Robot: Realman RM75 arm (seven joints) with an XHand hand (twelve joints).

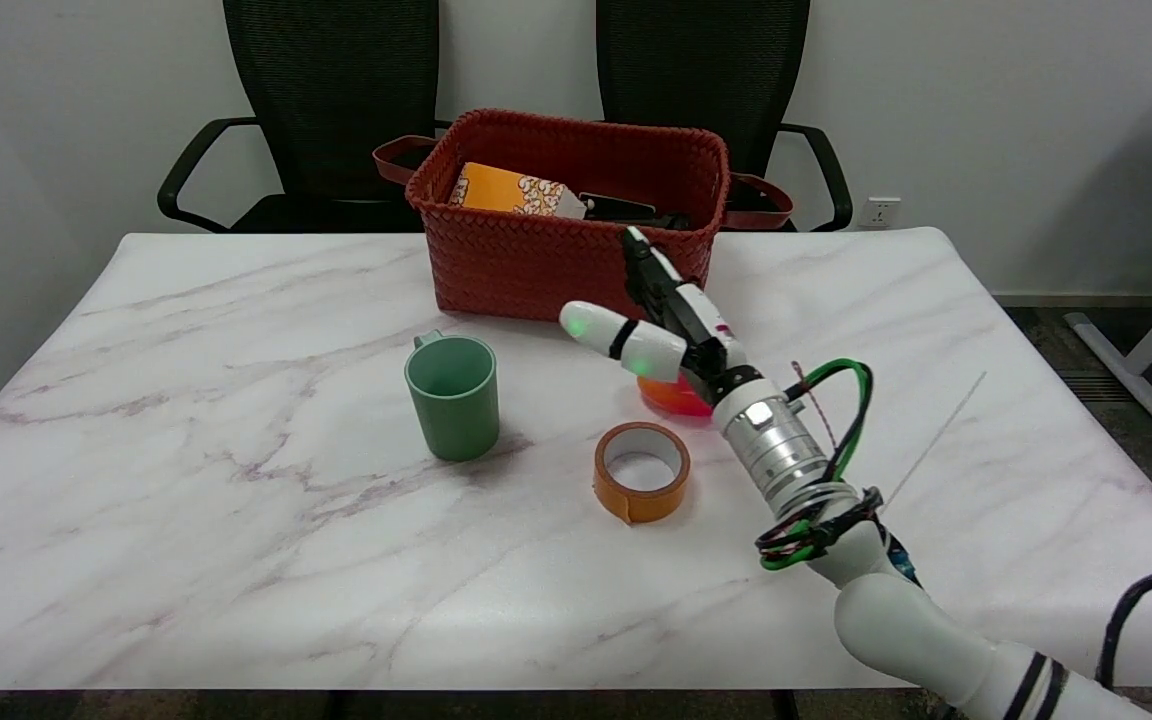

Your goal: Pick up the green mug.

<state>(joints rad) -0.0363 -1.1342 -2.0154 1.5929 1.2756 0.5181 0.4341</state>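
Note:
The green mug (453,397) stands upright on the marble table (186,520), left of centre, its handle turned to the far side. My right hand (661,320) hovers to the mug's right, a hand's width from it, above the table. The fingers are stretched out and apart, the thumb pointing left toward the mug. It holds nothing.
An orange tape roll (641,470) lies flat just right of the mug, left of my wrist. A red-orange object (674,396) sits partly hidden behind the hand. A red woven basket (576,215) with a box inside stands at the back. Two black chairs stand behind the table.

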